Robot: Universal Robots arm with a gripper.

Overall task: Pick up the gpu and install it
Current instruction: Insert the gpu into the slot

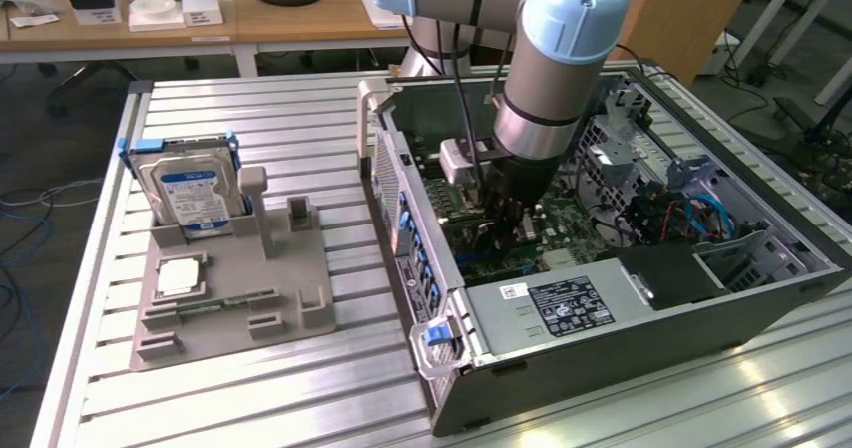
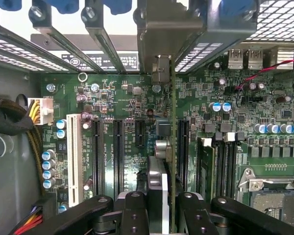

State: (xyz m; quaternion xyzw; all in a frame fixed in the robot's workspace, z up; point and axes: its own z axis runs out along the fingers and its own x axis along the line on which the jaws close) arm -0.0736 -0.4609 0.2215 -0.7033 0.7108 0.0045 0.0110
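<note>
Inside the open computer case, the gripper pinches the gpu edge-on between its fingers (card upright, its silver bracket toward the case's rear slots). It stands over the green motherboard, among the black expansion slots.

The slatted metal table carries a grey holder tray and an open computer case.

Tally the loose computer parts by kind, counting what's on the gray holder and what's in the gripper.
hard drive: 1
processor chip: 1
memory stick: 1
gpu, held in the gripper: 1
Total: 4
</note>
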